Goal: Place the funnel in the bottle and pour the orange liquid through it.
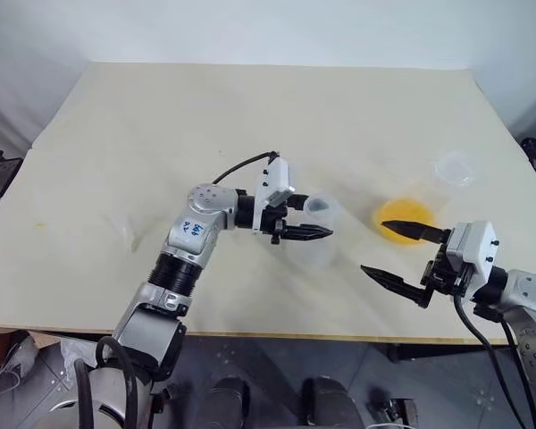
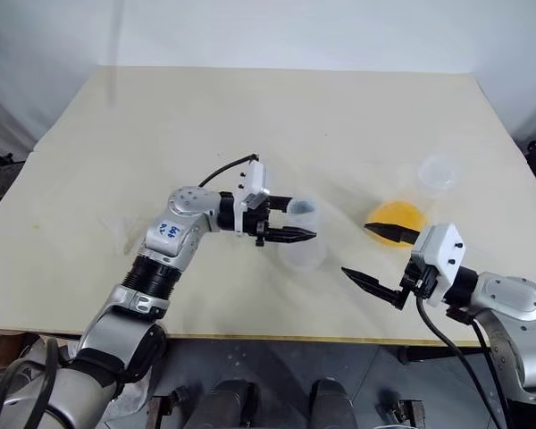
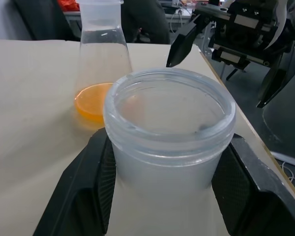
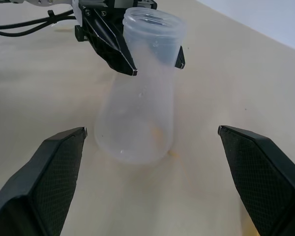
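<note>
My left gripper (image 1: 320,217) is shut on the neck of the cloudy conical bottle (image 1: 314,248), one black finger on each side just under the open mouth. The bottle (image 4: 137,118) stands roughly upright near the table's middle. I cannot tell whether its base touches the table. The orange liquid (image 1: 402,220) lies as a shallow round patch in the bottom of a clear flask (image 3: 102,54) to the bottle's right. My right gripper (image 1: 375,247) hangs open and empty in front of that flask, pointing at the bottle. The funnel lies faintly visible on the table's left part.
The clear flask's wide lipped mouth (image 1: 454,168) rises near the table's right side. The beige table (image 1: 161,134) stretches bare to the back. Its front edge (image 1: 295,335) runs just below both grippers.
</note>
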